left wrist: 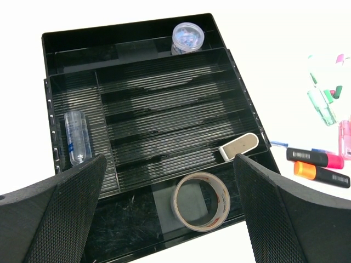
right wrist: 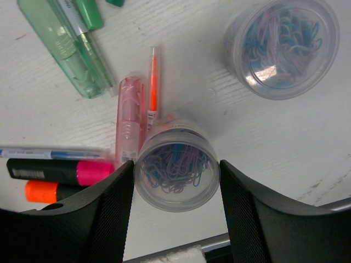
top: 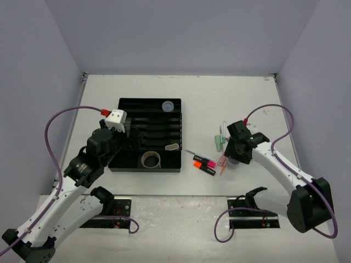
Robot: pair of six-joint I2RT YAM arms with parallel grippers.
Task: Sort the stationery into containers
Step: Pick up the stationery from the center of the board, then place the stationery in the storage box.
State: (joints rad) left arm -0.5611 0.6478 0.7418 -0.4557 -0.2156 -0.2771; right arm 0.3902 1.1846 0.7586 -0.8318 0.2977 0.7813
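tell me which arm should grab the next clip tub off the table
Right. The right gripper has fingers either side of a clear tub; the left gripper hovers open over the tray.

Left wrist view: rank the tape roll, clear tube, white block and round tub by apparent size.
1. tape roll, largest.
2. clear tube.
3. round tub and white block look close; the tub sits farther away, so unranked.

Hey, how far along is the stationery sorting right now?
Done: the tray holds a tape roll, a round clear tub, a white eraser and a clear tube. In hand: the right fingers grip a second tub. Left: a third tub, highlighters and pens on the table.
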